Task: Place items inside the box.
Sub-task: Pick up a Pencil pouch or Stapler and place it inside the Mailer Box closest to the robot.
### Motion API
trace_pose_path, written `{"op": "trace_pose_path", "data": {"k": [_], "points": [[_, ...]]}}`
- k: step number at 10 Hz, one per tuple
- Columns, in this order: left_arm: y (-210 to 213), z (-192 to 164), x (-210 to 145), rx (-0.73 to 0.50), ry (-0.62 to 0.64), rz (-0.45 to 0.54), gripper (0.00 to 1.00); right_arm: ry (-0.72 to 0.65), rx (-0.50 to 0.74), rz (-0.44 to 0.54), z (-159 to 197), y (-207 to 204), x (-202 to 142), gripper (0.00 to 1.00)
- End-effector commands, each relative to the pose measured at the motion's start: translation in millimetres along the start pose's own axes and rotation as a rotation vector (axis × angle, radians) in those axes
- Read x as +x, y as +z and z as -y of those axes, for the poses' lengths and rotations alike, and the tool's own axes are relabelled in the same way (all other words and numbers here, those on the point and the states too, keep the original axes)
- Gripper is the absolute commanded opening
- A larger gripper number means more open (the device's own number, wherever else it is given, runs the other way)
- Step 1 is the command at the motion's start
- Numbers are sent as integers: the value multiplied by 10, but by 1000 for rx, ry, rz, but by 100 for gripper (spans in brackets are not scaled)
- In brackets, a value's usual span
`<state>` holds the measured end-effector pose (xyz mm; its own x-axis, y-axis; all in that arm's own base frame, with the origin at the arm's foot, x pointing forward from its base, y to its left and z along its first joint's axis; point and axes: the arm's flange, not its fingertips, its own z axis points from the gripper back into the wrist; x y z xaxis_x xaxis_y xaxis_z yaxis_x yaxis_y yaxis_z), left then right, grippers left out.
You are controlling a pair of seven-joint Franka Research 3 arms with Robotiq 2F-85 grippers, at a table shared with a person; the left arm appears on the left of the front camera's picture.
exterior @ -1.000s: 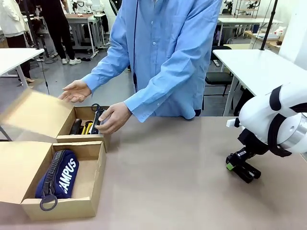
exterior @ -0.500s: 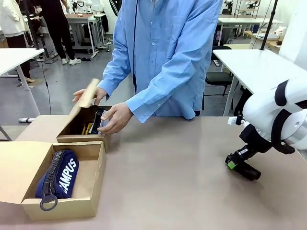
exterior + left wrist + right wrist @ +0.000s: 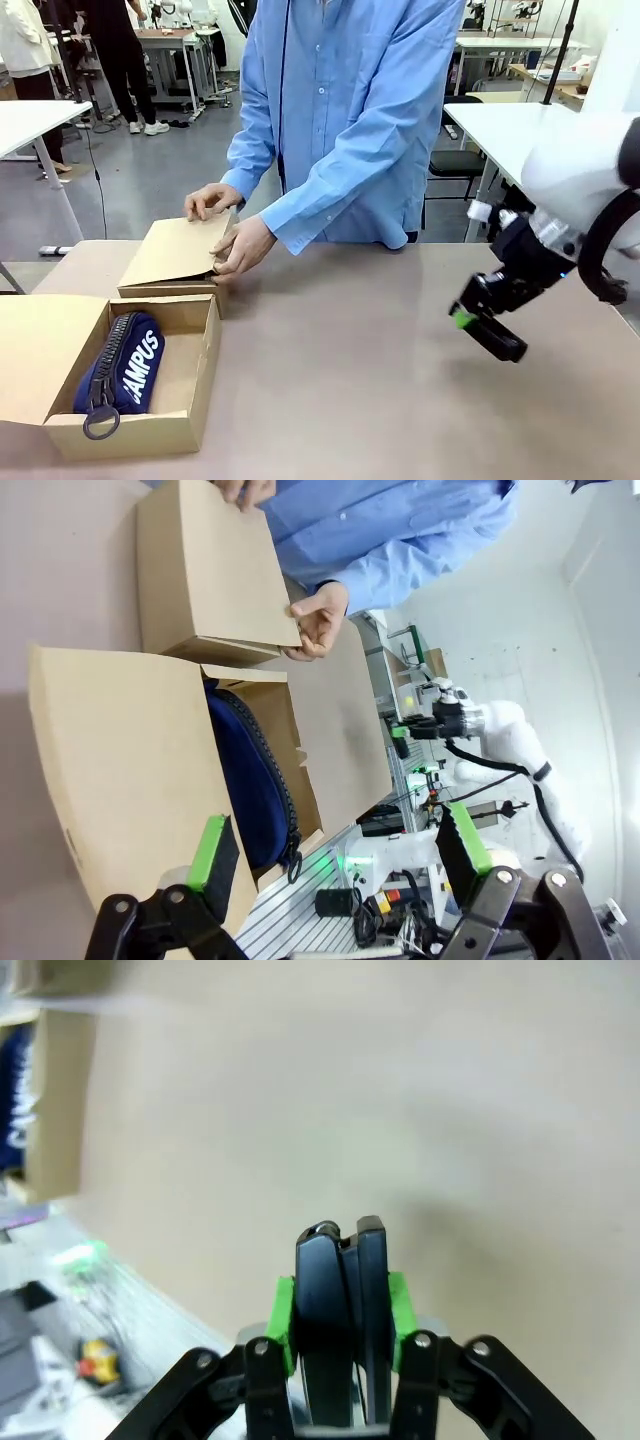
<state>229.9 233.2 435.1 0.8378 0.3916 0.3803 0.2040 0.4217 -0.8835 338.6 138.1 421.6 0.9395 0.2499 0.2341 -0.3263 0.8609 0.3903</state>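
Seeing navy pouch [image 3: 120, 372] lying in near-left open box [image 3: 190, 400], left gripper [image 3: 340, 848] spread wide and empty, right gripper [image 3: 478, 322] clenched on black stapler [image 3: 495, 342] above table [image 3: 350, 380] at right, person's hands [image 3: 243, 245] on far-left box lid [image 3: 180, 250].

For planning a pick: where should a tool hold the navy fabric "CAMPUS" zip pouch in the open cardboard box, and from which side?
Probably from above, across the middle of the navy fabric "CAMPUS" zip pouch: it lies lengthwise, and the walls of the brown cardboard box block every side.
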Motion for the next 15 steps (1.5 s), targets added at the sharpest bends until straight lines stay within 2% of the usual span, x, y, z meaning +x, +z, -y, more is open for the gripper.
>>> {"op": "trace_pose_path", "data": {"k": [1, 2, 3, 5, 6, 8, 9, 10, 12, 13, 15], "points": [[-9, 18, 16, -23, -20, 16, 100, -38, 161, 125, -809, 81, -493, 21], [-9, 18, 16, -23, -20, 16, 100, -66, 238, 90, -1152, -43, -569, 21], [-9, 18, 16, -23, -20, 16, 100, -69, 350, 14, -1371, -154, -676, 21], [-9, 18, 16, -23, -20, 16, 100, -208, 431, -101, -1238, -169, -644, 21], [-9, 18, 16, -23, -20, 16, 100, -47, 347, -7, -1639, -25, -506, 21], [-9, 18, 16, -23, -20, 16, 100, -47, 347, -7, -1639, -25, -506, 21], [-9, 18, 16, -23, -20, 16, 100, -83, 373, -52, -1622, -119, -488, 41], [-9, 18, 16, -23, -20, 16, 100, -151, 366, 32, -1719, -200, -432, 41], [-9, 18, 16, -23, -20, 16, 100, -425, 413, 213, -1830, -330, -106, 41], [-9, 18, 16, -23, -20, 16, 100, -509, 366, 277, -1770, -351, -22, 41], [-9, 18, 16, -23, -20, 16, 100, -511, 392, 220, -1722, -381, -28, 41]]}}
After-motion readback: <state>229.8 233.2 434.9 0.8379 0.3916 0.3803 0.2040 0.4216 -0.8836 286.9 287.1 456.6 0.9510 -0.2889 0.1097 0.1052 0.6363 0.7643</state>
